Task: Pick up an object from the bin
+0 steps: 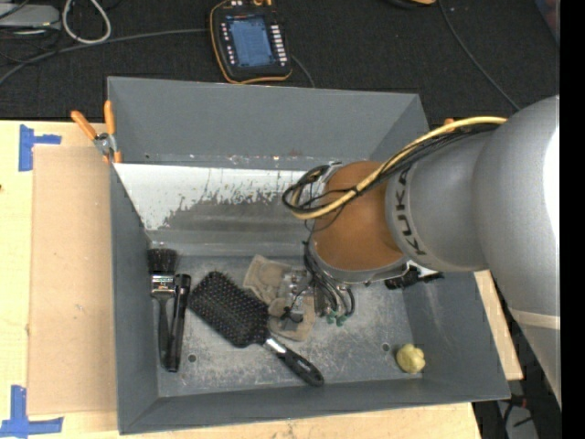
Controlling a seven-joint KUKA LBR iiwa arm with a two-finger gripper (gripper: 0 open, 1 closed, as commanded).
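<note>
My gripper (297, 307) hangs below the orange wrist cover, low over the middle of the bin floor. Its tip sits on the right end of a crumpled beige cloth (263, 277), close to the handle of a black hairbrush (239, 314). The brush lies diagonally, its bristled head up-left and its handle pointing down-right. Clutter around the tip hides the state of the gripper.
A black shaving brush and razor (168, 305) lie along the left side of the bin floor. A small yellow lump (410, 358) rests near the front right corner. The arm and its cables cover the back right part of the bin.
</note>
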